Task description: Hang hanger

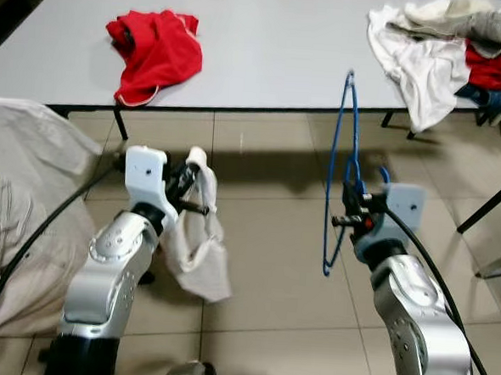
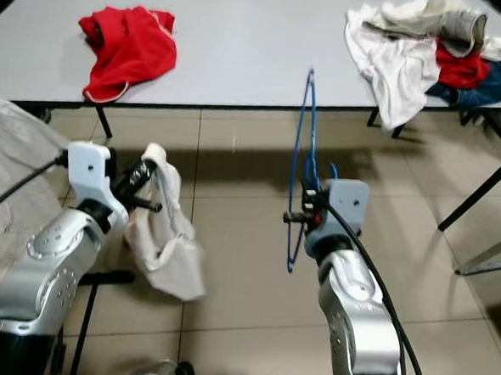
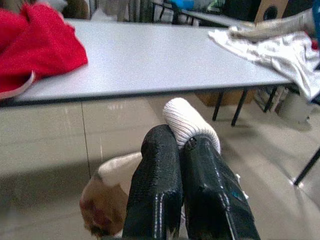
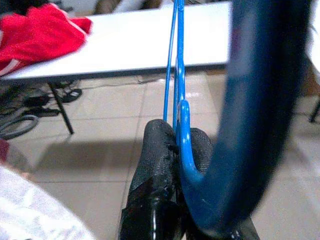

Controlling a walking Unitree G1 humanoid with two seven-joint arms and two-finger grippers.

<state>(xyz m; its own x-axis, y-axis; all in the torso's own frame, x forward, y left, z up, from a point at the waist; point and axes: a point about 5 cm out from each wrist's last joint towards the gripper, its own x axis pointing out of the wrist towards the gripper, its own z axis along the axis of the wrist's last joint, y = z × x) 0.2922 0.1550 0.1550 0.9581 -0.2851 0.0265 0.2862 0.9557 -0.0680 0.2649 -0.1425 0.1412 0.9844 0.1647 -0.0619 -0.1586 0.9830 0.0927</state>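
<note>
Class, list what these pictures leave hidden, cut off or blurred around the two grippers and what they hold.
- Blue hanger: its hook is a blurred close-up in the right wrist view.
- White cloth: the left gripper covers the pinched part in the left wrist view.
- Pile of clothes: cut by the right edge, eye views.

One hanger (image 1: 338,172), one white cloth (image 1: 197,250), one red garment (image 1: 154,50), one clothes pile (image 1: 451,42), one table (image 1: 267,48), two grippers.

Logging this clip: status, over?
Left gripper shut on white garment. Right gripper shut on blue hanger, upright. Table ahead.
</note>
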